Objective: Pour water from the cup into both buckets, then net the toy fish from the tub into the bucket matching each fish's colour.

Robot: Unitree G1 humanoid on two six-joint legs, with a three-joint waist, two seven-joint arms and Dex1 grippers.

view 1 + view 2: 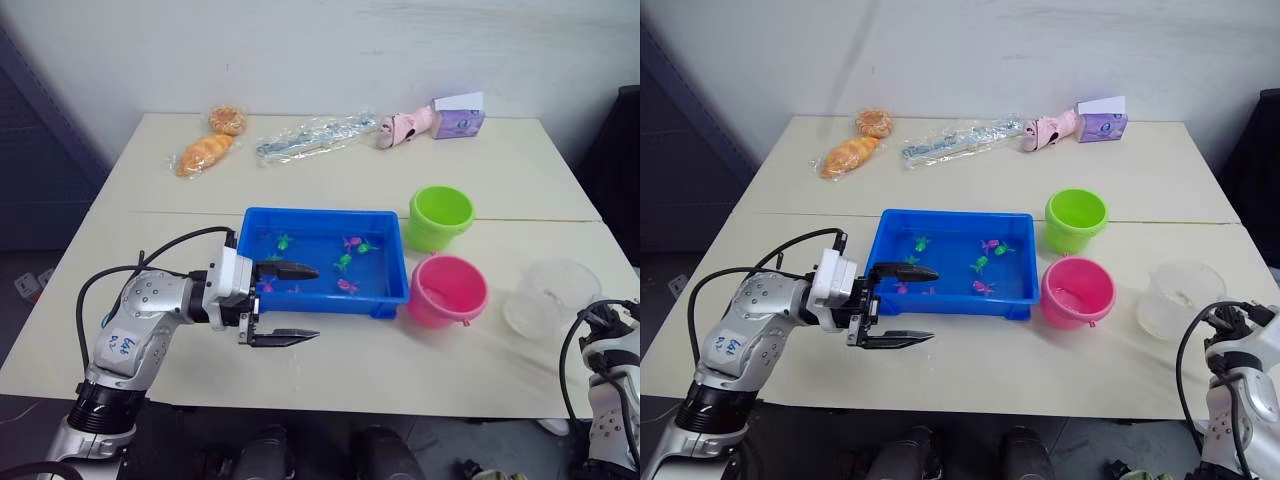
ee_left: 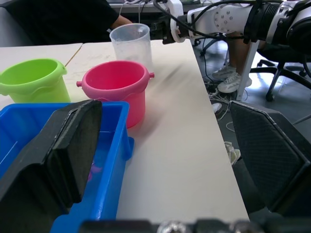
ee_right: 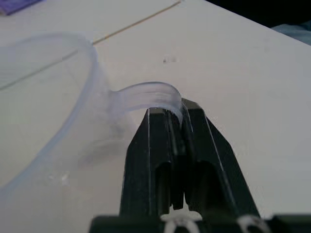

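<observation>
Counter [image 1: 330, 375]: cream top, carrying everything below.

Tub [image 1: 322, 304]: blue tray lying at the counter's centre, a little water showing inside.

Pink bucket [image 1: 447, 291]: standing just beside the tub's near right corner.

Green bucket [image 1: 440, 218]: standing just beside the tub's far right corner, behind the pink one.

Cup [image 1: 550, 297]: clear, sitting near the right edge of the counter, to the right of the pink bucket and apart from it. Its handle is pointing toward the near right.

Left gripper [image 1: 298, 303]: hovering at the tub's near left corner, fingers spread wide and holding nothing. One finger is reaching over the tub's near rim, the other is hanging over the bare counter in front of the tub.

Right gripper [image 3: 176, 116]: sitting at the cup's handle, fingers pinched narrow on the clear loop of the handle, as the right wrist view is showing.

Toy fish [image 1: 343, 263]: several green and pink ones lying scattered inside the tub, in both its left and right halves.

Far edge of the counter: bread rolls [image 1: 205, 153] at the left, a clear plastic packet [image 1: 312, 136] in the middle, a small purple box [image 1: 458, 120] at the right.
</observation>
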